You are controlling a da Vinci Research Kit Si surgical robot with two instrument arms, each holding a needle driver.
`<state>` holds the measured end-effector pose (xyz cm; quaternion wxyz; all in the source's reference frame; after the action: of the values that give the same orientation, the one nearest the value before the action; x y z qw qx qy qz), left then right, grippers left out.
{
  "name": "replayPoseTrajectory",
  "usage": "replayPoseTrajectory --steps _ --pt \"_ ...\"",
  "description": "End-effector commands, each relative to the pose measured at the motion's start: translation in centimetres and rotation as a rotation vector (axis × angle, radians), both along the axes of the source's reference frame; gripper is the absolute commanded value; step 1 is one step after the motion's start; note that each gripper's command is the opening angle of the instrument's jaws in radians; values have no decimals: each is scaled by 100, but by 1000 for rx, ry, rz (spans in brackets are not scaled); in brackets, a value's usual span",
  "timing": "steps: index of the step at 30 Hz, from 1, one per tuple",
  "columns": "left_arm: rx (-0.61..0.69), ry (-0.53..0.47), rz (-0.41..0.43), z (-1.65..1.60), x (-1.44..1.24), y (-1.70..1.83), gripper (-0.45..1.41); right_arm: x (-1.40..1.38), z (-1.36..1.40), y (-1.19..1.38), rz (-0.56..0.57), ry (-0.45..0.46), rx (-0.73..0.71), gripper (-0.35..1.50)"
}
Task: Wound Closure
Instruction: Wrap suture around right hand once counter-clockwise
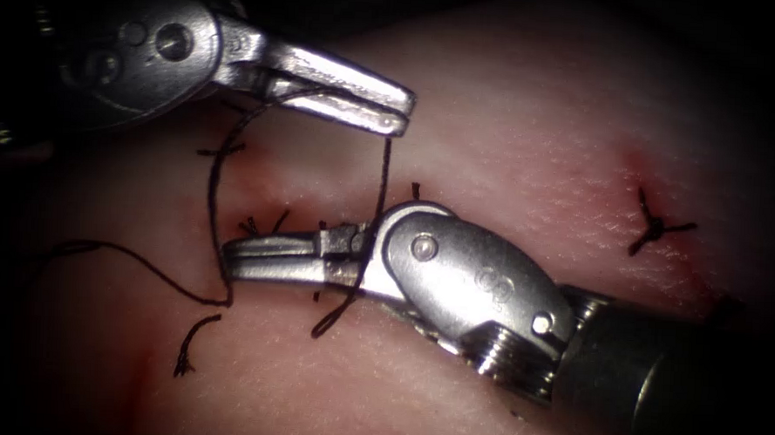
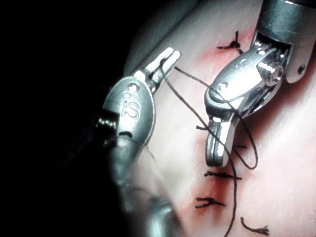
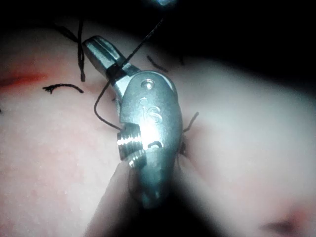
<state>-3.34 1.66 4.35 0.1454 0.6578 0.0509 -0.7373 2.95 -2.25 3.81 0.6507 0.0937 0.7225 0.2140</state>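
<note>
Filling most of the endoscope view, the tissue carries a row of tied stitches along the cut: one knot sits well to the right with its trimmed tails spread, and more dark tails stand up in the middle, just beside the right tool. Faint red fluid stains the surface near the right knot. So several stitches look finished, and the work in hand seems to be a knot at the middle or left part of the cut; how much of the cut is left open I cannot tell, since the tools cover it.

The right tool lies low across the tissue, pointing left, its jaws closed or nearly so. Thread wraps over its neck in a loop and runs past its tip, yet whether the tip actually grips a strand is not clear.

The left tool hangs above, its jaws pressed together on the thread, which drops from them straight down to the right tool's neck.

A loose cut end lies on the tissue below the right tool's tip. I can find no needle, so I cannot say where it is or whether it is in the tissue.
</note>
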Motion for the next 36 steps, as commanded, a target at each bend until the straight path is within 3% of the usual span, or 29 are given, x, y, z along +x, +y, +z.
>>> replayPoseTrajectory --steps 1,16,22,32,33,34,36 --pt "1 20 -6 15 -2 14 -45 9 -8 6 14 20 -10 -35" --pt "74 49 14 76 13 2 -45 -29 -26 9 60 80 -4 -35" --pt "64 34 0 85 6 -25 -45 -40 -29 2 340 126 247 -35" --pt "60 8 -110 99 -5 -79 -45 -43 -9 -21 669 -48 392 -35" --pt "61 6 -118 100 -6 -83 -45 -44 -8 -24 699 -68 402 -28" --pt "62 8 -127 103 -9 -93 -45 -45 -5 -32 758 -109 426 -5" --pt "58 12 -131 106 -12 -101 -45 -49 -1 -42 820 -126 474 7"
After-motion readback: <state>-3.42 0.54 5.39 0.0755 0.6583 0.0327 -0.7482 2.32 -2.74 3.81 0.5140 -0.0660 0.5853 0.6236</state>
